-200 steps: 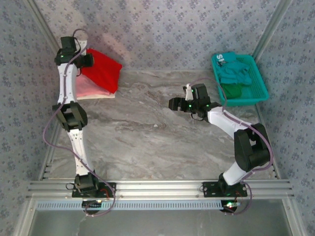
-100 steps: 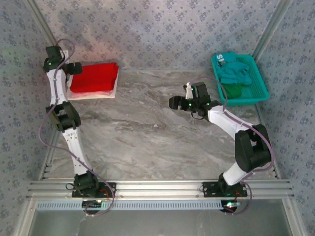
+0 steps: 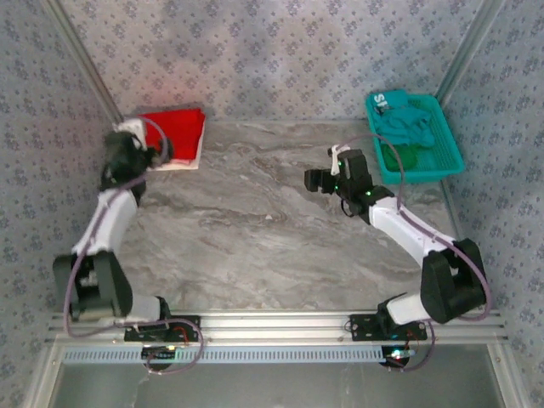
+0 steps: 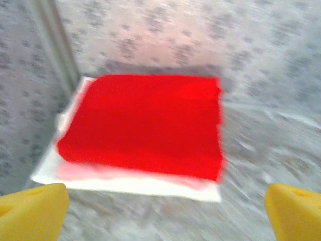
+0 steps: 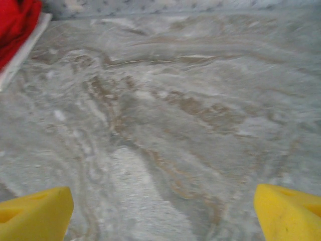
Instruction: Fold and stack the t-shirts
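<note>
Describer: Since a second ago the left arm has pulled back from the far left corner. Its left gripper (image 3: 163, 153), which then held the cloth up, now stands spread wide and empty just in front of the bright red folded cloth t-shirt (image 4: 145, 123).

Listener: Where does that shirt lie?

Describer: It lies flat and square on a pale pink folded shirt (image 4: 88, 171), which rests on a flat white sheet (image 4: 135, 188) at the far left corner of the grey marbled table (image 3: 255, 229). Only a thin pink strip peeks out along the near edge.

Listener: And the other side?

Describer: The right gripper (image 3: 316, 179), fingers also apart and holding nothing, hovers over bare table. It is near a teal plastic mesh basket (image 3: 453, 151) at the far right, where crumpled teal shirts (image 3: 410, 126) and a dark green shirt (image 3: 399, 158) wait.

Listener: What would doing this step well take?

Describer: As I judge it, the left arm should back away without brushing the stack. The right should pinch one shirt only, lift it clear of the rim, and spread it flat mid-table before folding.
</note>
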`<state>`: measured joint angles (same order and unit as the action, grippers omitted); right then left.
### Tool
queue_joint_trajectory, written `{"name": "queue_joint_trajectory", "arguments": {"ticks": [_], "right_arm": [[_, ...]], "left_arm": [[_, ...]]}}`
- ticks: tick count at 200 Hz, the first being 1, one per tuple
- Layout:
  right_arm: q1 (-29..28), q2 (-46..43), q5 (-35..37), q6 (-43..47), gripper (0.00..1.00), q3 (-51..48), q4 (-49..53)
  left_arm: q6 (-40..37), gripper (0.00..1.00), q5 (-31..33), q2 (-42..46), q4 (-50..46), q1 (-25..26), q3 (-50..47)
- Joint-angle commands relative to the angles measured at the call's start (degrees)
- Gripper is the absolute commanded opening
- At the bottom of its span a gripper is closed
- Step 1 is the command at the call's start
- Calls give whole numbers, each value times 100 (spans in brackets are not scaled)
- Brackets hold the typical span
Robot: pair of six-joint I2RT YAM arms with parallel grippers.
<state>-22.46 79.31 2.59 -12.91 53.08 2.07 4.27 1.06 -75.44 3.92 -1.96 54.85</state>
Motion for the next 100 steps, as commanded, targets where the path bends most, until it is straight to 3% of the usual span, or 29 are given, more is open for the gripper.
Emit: {"name": "queue_joint_trajectory", "arguments": {"ticks": [1,27,64,100], "right_arm": [[45,-539,1162,587,96,-475,-492],[117,-1097,1863,728,96,-1259,-935],[297,-1787,2534,999,98,-2434,-1771],[967,-1828,2231,984,99,-3110,-2354]], "left_arm": [[275,100,753,852,983,537,-1440],[474,100,952,1571,1506,922,-2538],[132,100,1003,1700,1381,1049,-2963],[-445,100,1309,1074,2855,1051,-3687]]}}
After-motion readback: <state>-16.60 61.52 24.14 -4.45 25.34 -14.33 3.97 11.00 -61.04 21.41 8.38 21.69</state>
